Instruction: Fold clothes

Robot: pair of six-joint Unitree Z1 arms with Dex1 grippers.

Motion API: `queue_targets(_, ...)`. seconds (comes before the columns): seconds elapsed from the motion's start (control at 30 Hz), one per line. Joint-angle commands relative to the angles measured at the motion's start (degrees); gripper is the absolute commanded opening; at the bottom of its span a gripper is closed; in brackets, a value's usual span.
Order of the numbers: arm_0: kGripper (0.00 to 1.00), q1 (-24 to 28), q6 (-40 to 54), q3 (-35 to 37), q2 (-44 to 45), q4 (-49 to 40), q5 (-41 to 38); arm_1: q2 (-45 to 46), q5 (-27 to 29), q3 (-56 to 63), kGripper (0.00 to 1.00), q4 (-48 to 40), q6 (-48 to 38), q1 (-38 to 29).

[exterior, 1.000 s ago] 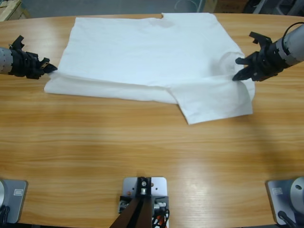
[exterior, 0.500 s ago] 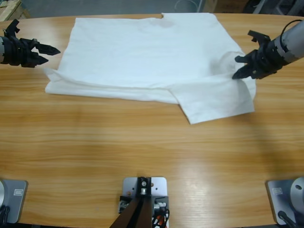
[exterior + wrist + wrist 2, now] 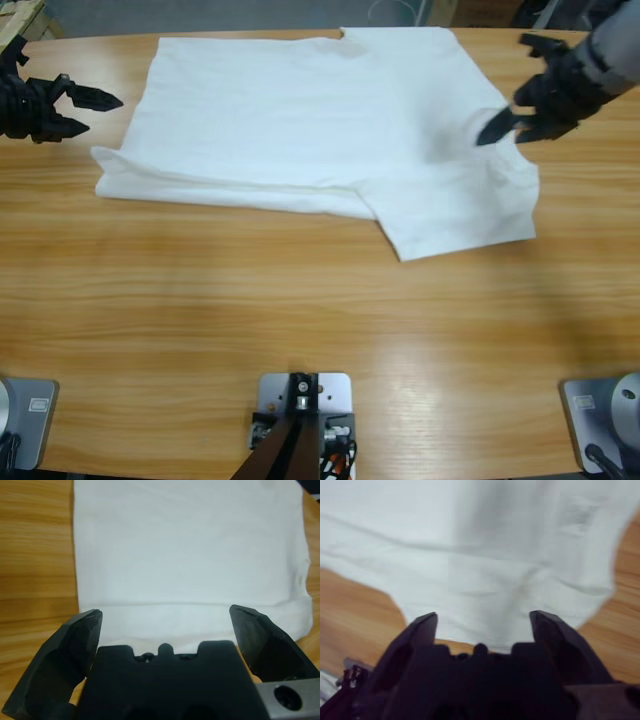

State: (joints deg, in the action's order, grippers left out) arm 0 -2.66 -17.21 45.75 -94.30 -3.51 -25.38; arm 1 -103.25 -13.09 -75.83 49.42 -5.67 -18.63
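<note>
Wooden table (image 3: 300, 320) takes up pretty much everything from above, long and light brown, and the white T-shirt (image 3: 310, 120) is spread out flat on the far half of it. Its near edge is folded over into a long doubled strip along the front, and one sleeve sticks out toward me on the right side, lying flat on the wood.

My left gripper (image 3: 88, 110) is off the shirt's left edge, just beside it but not touching, over bare wood. Jaws are spread wide with nothing between them. From my left wrist cam I'm looking straight across the shirt (image 3: 190, 555): the folded strip runs across right in front of the jaws, wood showing on the left side.

My right gripper (image 3: 505, 125) is on the other end, hanging over the shirt's right side near the sleeve. It's throwing a soft shadow onto the cloth below. Jaws are apart here too, holding nothing. Right wrist cam shows the rumpled sleeve area (image 3: 510, 570) below the open jaws, with a few creases and table wood peeking out at both sides.

So both grippers are empty, one at each end of the shirt.
</note>
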Motion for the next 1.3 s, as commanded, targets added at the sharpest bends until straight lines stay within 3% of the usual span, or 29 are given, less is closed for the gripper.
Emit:
queue_targets(0.03,0.993,-8.8,4.9,-2.1,2.6,-6.0,8.5,-1.2,-0.3,2.1,1.0,-5.1,-5.6,-12.3)
queue_targets(0.27,0.996,-14.4,7.2,-0.8,2.5,-9.3,16.3,-6.6,-6.5,-5.4,1.0,-4.0,-4.5,-16.2)
queue_targets(0.43,0.998,-16.7,8.2,-0.2,1.6,-10.1,21.8,-12.2,-5.9,-11.9,1.0,-3.1,-2.0,-21.8)
queue_targets(0.63,0.998,-16.8,8.7,0.3,-0.1,-10.0,22.0,-16.1,-6.6,-14.8,1.0,-2.2,0.0,-22.4)
queue_targets(0.9,1.0,-16.8,8.7,0.9,-1.5,-9.8,22.0,-20.1,-7.3,-15.1,1.0,-4.5,-3.1,-29.2)
queue_targets(1.3,1.0,-16.7,8.8,1.0,-1.9,-9.7,22.1,-23.0,-7.9,-17.9,1.0,-3.8,-3.5,-29.9)
